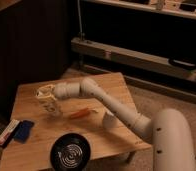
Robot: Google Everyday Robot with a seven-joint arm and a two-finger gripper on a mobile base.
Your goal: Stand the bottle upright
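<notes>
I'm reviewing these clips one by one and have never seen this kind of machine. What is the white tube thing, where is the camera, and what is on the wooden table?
The white jointed tube is a robot arm rising from a rounded white base at lower right. There is one camera view; it looks down on the scene from above, though its mounting is unknown. The arm's tip, the end effector, is over the left part of the light wooden table, at a small whitish plastic bottle that looks roughly upright. Also on the table: an orange carrot-like stick, a white paper cup, a round black dish, a dark blue flat packet and a flat white-and-red box.
</notes>
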